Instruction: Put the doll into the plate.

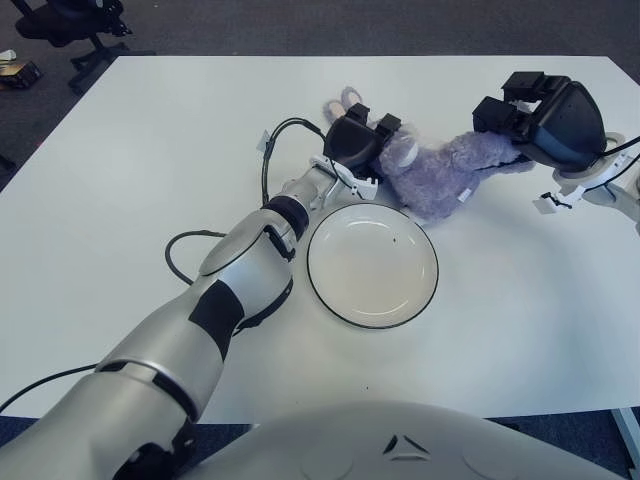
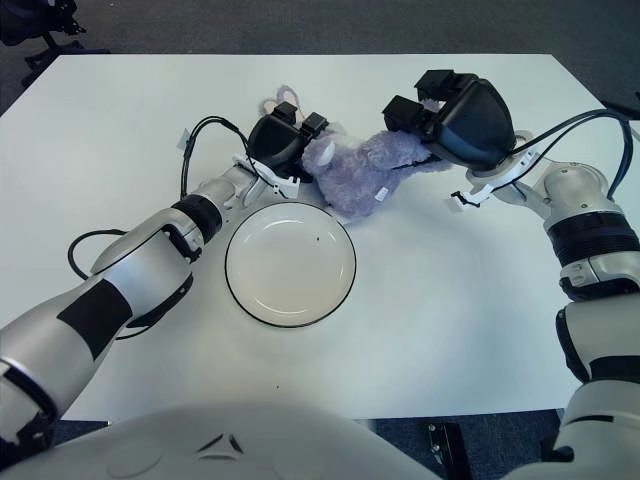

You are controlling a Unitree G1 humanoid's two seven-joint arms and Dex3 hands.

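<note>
A purple plush doll [image 1: 440, 172] lies on the white table just behind the plate, its head to the left with pink ears showing. The white plate [image 1: 372, 268] with a dark rim stands empty in front of it. My left hand [image 1: 362, 135] is at the doll's head, its fingers curled over it. My right hand [image 1: 508, 118] is at the doll's other end, its fingers closed on the doll's rear. The doll stretches between the two hands and also shows in the right eye view [image 2: 365, 172].
Black cables [image 1: 275, 140] loop off my left forearm over the table. An office chair base [image 1: 85, 40] stands on the dark floor beyond the table's far left corner. The table's right edge is close to my right arm [image 2: 585, 215].
</note>
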